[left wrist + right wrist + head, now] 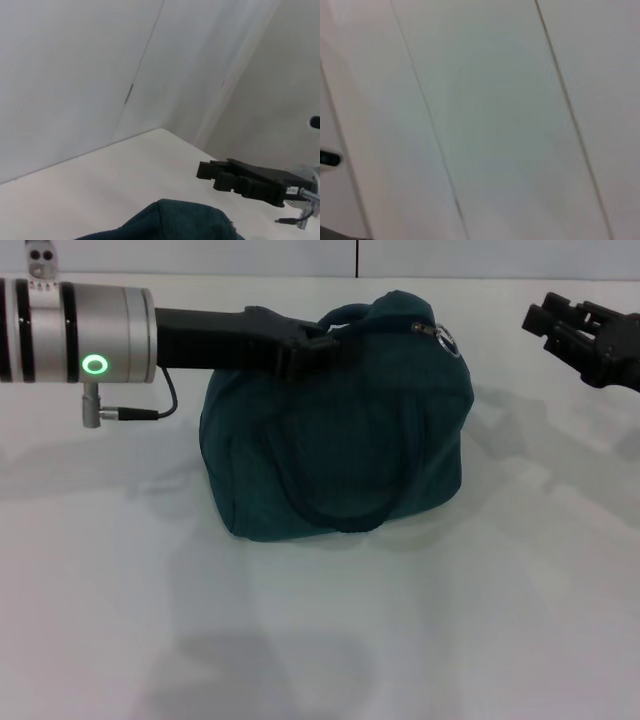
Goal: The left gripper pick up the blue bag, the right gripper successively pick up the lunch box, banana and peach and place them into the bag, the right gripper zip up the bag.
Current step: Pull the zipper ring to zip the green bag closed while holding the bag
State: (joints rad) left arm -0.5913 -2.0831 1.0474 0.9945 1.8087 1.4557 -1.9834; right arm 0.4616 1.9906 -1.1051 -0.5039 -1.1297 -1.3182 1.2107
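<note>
With zip apparently closed, the left gripper [300,348] is clenching the blue bag [340,440] by its top handle and should release gently; the right gripper [560,325], state unclear, is hovering beside.

The blue bag [340,440], a bulky dark teal fabric tote, is seen standing on the worktop [320,620]. Its top edge is met by the left tool [305,348], beside one rope-like handle. The metal zip pull [425,328] lies on the top towards the right tool [555,325], which is well apart.
</note>
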